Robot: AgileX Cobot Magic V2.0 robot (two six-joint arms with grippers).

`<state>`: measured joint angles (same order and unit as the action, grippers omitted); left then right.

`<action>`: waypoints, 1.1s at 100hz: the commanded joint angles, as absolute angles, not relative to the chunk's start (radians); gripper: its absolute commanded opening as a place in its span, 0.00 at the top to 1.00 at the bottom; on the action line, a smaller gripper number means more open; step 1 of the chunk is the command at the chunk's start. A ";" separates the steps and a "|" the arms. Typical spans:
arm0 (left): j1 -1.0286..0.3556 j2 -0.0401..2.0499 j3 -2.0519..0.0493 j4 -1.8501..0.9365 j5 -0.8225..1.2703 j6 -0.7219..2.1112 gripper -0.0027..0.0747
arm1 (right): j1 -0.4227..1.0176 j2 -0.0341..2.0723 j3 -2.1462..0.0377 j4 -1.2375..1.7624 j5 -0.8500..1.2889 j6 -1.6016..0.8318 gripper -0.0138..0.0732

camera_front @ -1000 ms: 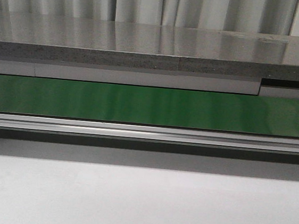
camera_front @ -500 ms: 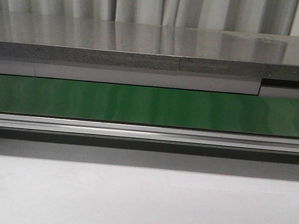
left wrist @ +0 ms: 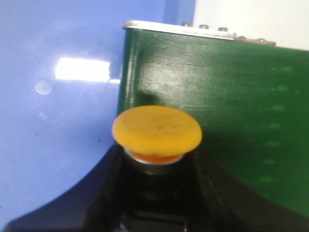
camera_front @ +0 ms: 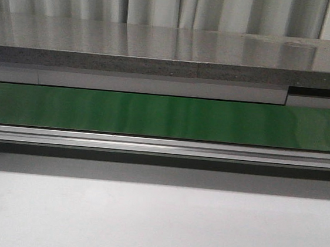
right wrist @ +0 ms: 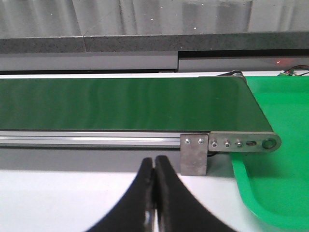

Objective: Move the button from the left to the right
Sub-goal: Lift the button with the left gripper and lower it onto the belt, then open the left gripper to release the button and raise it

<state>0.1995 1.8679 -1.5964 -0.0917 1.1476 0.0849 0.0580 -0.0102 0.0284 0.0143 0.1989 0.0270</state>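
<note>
Showing one round yellow-orange push-button (left wrist: 157,129), one long green conveyor belt (camera_front: 165,116), one bright green plastic tray (right wrist: 280,145), two black grippers (right wrist: 154,193) (left wrist: 149,203).

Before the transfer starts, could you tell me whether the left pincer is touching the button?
Touching. The left wrist view shows the left pincer with dark fingers pressed against both sides of the button.

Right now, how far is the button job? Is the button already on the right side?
Not yet. Done: the left hand appears to hold the button, hanging over the left end of the green belt beside a blue tray. In hand: carrying it. Left: getting it to the right end, where the green tray lies. The right hand waits shut and empty.
</note>
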 commanded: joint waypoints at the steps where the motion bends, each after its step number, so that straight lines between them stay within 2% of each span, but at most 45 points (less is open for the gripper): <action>1: 0.173 1.825 -1.623 -0.106 1.136 0.094 0.99 | 0.059 -0.029 0.013 0.014 0.116 0.025 0.92; 32: 0.146 1.893 -1.621 -0.108 1.180 0.099 0.99 | 0.059 -0.029 0.013 0.014 0.116 0.025 0.92; 40: 0.144 1.893 -1.621 -0.108 1.178 0.099 0.96 | 0.059 -0.029 0.013 0.014 0.116 0.025 0.92; 49: 0.144 1.893 -1.621 -0.108 1.178 0.101 0.84 | 0.059 -0.029 0.013 0.014 0.116 0.025 0.92; 56: 0.144 1.893 -1.621 -0.108 1.180 0.117 0.70 | 0.059 -0.029 0.013 0.014 0.116 0.025 0.92; 70: 0.143 1.893 -1.621 -0.123 1.184 0.123 0.34 | 0.059 -0.029 0.013 0.014 0.116 0.025 0.92; 78: 0.143 1.893 -1.621 -0.134 1.188 0.126 0.22 | 0.059 -0.029 0.013 0.014 0.116 0.025 0.92; 85: 0.143 1.893 -1.621 -0.136 1.194 0.126 0.18 | 0.059 -0.029 0.013 0.014 0.116 0.025 0.92; 110: 0.143 1.837 -1.621 -0.261 1.205 0.189 0.18 | 0.059 -0.029 0.013 0.014 0.116 0.025 0.92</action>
